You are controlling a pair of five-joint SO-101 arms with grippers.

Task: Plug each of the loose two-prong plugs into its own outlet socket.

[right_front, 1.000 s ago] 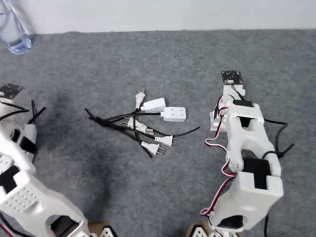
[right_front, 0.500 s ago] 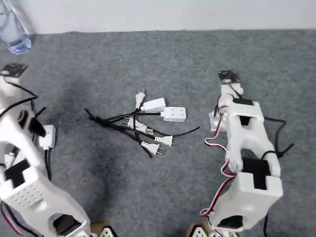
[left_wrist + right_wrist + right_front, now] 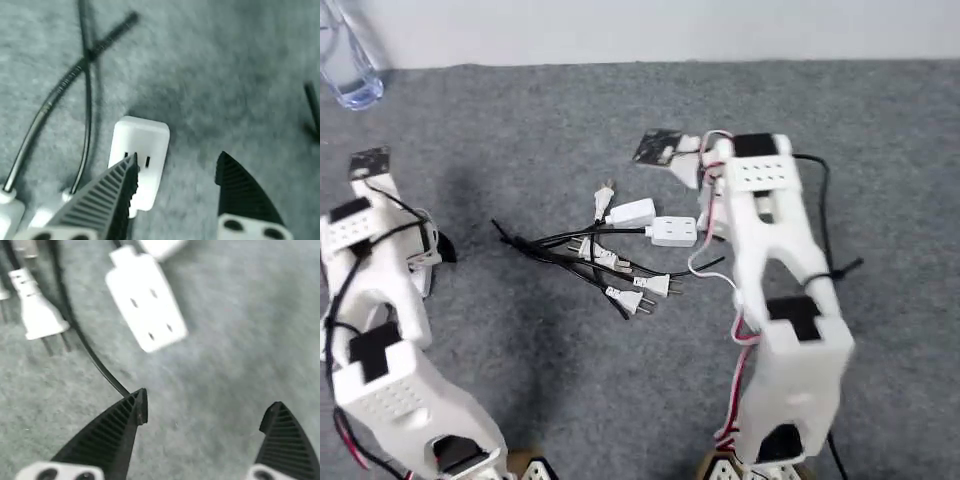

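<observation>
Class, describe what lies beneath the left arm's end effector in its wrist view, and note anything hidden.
Beneath the open left end effector lie grey carpet and a white socket block, two slots showing. One finger covers part of the block, hiding any further slots.
</observation>
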